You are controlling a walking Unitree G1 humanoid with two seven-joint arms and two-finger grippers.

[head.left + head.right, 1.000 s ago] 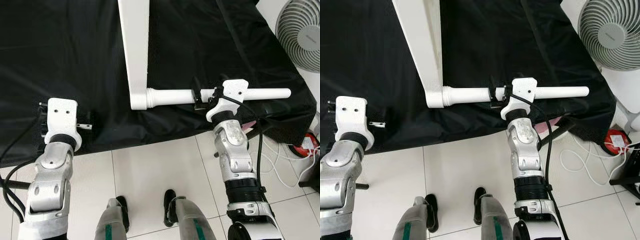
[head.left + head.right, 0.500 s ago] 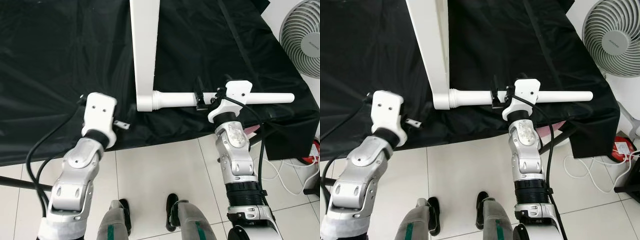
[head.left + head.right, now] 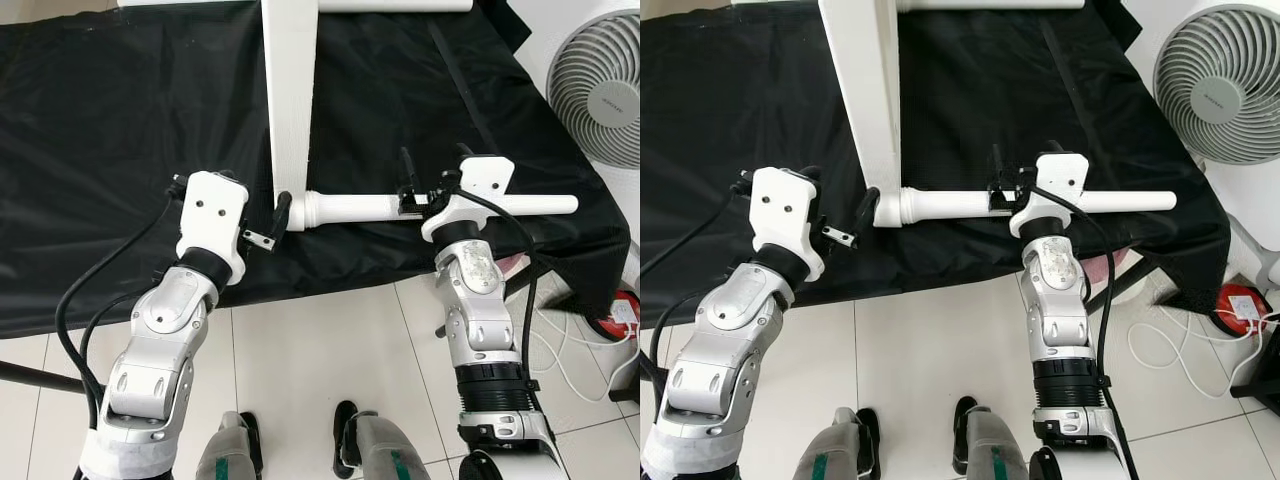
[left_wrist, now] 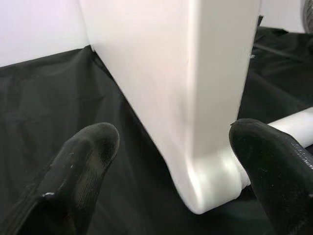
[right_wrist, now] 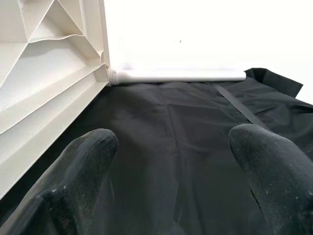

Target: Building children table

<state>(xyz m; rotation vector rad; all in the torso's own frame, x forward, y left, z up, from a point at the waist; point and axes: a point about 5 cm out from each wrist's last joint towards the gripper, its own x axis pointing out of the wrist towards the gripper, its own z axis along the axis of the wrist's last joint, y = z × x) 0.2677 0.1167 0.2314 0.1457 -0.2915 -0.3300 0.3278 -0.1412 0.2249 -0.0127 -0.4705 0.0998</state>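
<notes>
A white table top stands on edge on the black cloth. A white leg is joined to its near corner and points right; a second leg lies at the far end. My left gripper is open at that near corner. In the left wrist view its fingertips straddle the corner. My right gripper sits over the middle of the near leg, open, with cloth between its fingertips in the right wrist view and the ribbed underside to one side.
A white fan stands at the right past the cloth's edge. White cables and a red object lie on the tiled floor there. The cloth's front edge hangs just ahead of my feet.
My left arm has swung up and to the right, from the cloth's front edge to the table top's near corner. The right gripper stays at the leg. The camera has shifted a little.
</notes>
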